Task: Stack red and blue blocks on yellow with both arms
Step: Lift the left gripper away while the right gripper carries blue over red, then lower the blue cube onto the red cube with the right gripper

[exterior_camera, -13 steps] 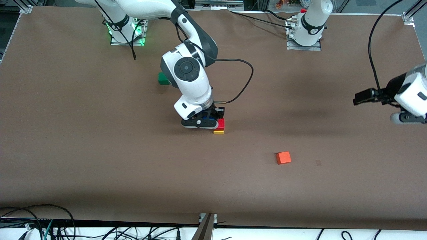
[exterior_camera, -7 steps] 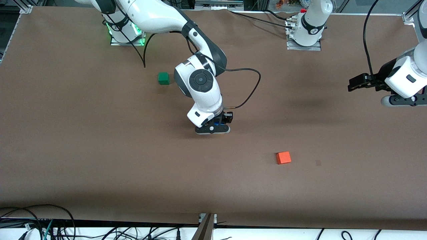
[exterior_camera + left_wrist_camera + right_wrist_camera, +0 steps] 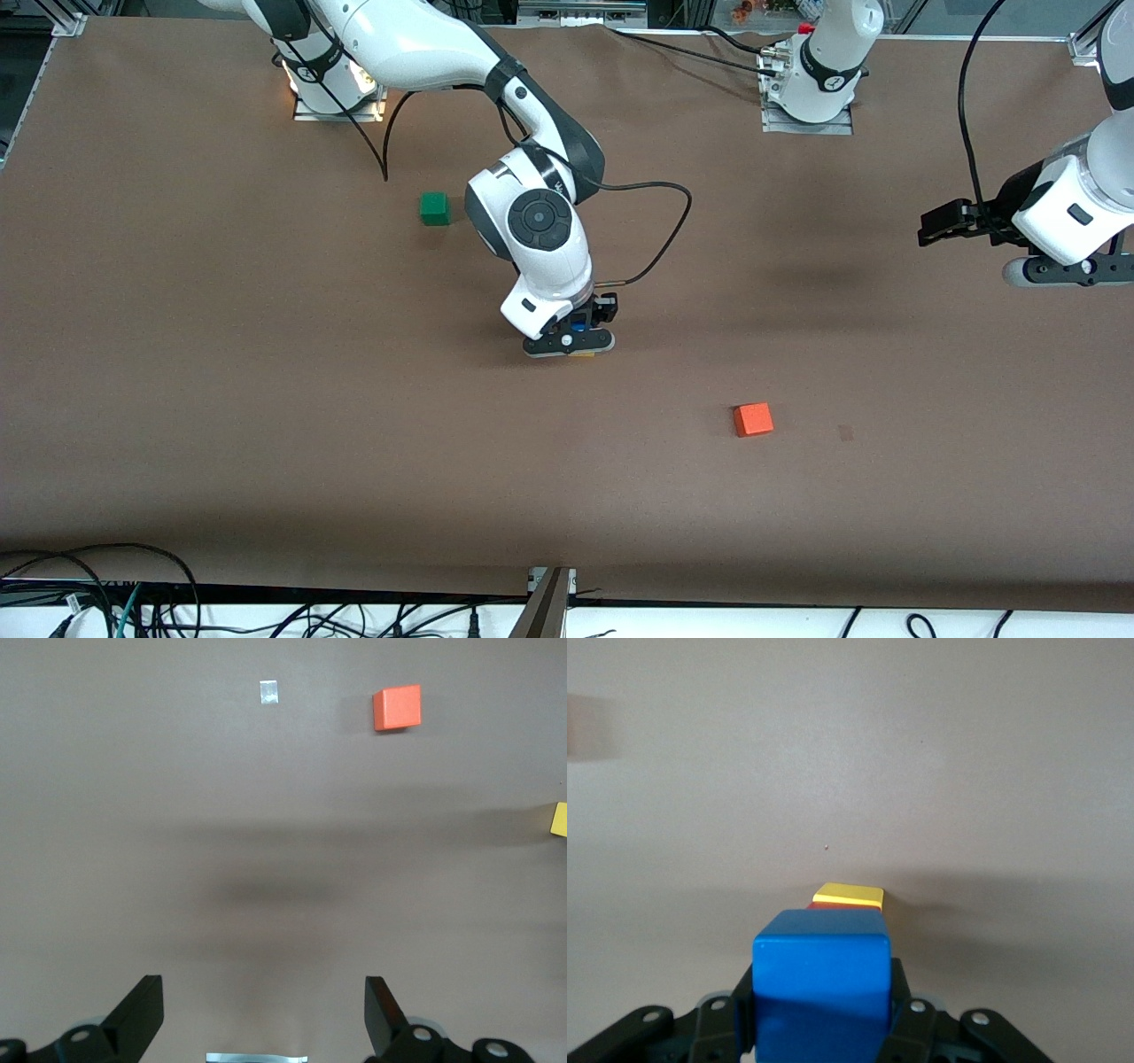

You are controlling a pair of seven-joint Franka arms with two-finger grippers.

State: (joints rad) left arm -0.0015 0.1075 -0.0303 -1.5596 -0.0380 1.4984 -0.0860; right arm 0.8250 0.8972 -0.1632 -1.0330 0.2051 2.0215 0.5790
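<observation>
- Blue block [image 3: 822, 979] is clamped in your right gripper [image 3: 570, 341], over the red block [image 3: 824, 905] stacked on the yellow cube [image 3: 849, 895], mid-table.
- Risk: blue looks offset from the stack; release off-centre and it tips or knocks red off.
- Orange cube [image 3: 753, 419] lies nearer the front camera, green cube [image 3: 433, 208] farther.
- Left gripper [image 3: 264, 1014] waits spread, empty, over its table end.
</observation>
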